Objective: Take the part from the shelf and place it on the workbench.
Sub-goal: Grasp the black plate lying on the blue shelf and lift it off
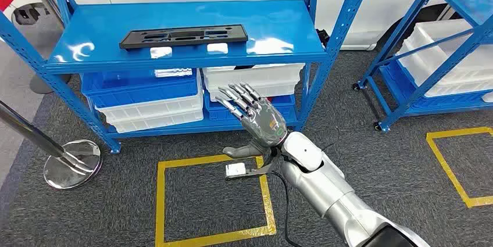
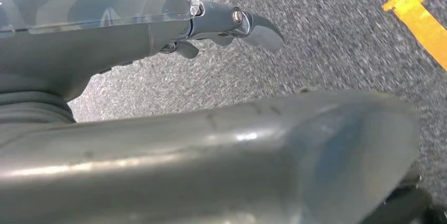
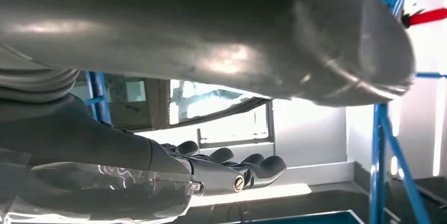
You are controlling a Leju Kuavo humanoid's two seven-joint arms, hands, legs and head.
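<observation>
Right robot hand (image 1: 259,120) empty, fingers spread, below black part (image 1: 184,36) on blue shelf (image 1: 279,32)

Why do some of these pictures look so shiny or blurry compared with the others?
Head view: sharp, with white glare patches on the blue shelf beside the black part. Left wrist view: the carpet is smeared, the close grey thumb soft. Right wrist view: the bright background is washed out, leaving the right robot hand dark against it.
</observation>
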